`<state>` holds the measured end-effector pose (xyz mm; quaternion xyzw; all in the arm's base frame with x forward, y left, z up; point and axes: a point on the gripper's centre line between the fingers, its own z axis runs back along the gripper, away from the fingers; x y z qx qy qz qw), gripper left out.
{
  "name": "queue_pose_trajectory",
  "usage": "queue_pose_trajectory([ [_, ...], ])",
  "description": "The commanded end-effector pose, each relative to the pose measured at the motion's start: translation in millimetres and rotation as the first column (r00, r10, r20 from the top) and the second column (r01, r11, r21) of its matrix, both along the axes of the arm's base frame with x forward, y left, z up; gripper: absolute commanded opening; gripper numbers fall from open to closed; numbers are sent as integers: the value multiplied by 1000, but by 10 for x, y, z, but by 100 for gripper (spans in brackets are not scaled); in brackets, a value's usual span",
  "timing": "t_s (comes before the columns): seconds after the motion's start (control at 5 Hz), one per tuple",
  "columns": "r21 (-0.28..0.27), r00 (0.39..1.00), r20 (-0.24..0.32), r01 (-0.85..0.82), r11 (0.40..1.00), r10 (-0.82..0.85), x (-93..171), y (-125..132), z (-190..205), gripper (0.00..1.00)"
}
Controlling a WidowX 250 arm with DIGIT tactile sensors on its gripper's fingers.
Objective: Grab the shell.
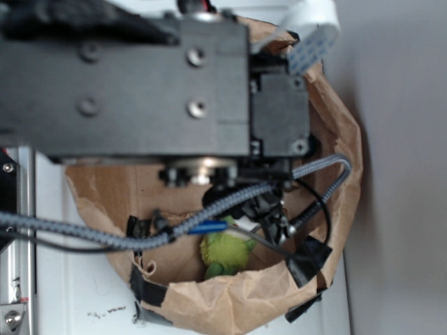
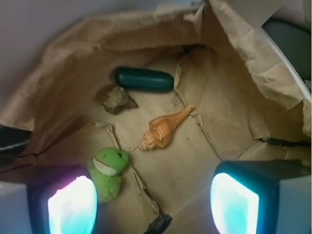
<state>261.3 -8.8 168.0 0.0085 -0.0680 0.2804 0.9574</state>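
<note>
Jaws wide open, nothing held: in the wrist view the two fingers [image 2: 72, 204] show as glowing pads at bottom left & bottom right w/ a broad gap between, gripper [image 2: 153, 207] hanging above the floor of a brown paper bag [image 2: 73, 48].

Shell [image 2: 163, 129] lies ahead of the jaws, roughly centred on the gap, a bit nearer the right finger's side at its pointed end. Orange-tan, ribbed, lying flat on the paper; wide end points back toward the left finger, long tip slants away up-right. Not touching either finger, well clear of both.

Green plush frog [image 2: 108, 170] sits just beside the left finger, inner side, near the shell's wide end but apart from it. Lumpy brown rock [image 2: 116, 99] is farther ahead & left of the shell. Dark green capsule-shaped thing [image 2: 144, 79] lies just beyond the rock, crosswise, close to it; can't tell if they touch.

Exterior view: arm's black body [image 1: 126, 77] fills the top, cables drape across the bag opening [image 1: 342, 139], frog [image 1: 225, 252] visible down inside. Shell hidden there. Bag stands on a white counter [image 1: 77, 293]; bag rim patched w/ black tape [image 1: 307, 259].
</note>
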Motion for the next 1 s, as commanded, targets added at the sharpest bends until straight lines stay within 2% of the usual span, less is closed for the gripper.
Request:
queue_pose_trajectory([
  [0.0, -3, 998, 58, -13, 1000, 13, 46, 75, 161, 100],
  [0.2, -49, 998, -14, -54, 997, 53, 178, 181, -280, 100],
  [0.4, -14, 988, -17, -156, 988, 155, 282, 268, -562, 100],
  [0.6, 2, 975, -59, -213, 977, 212, 341, 326, -829, 100],
  [0.8, 8, 966, -65, -249, 969, 249, 377, 383, -916, 100],
])
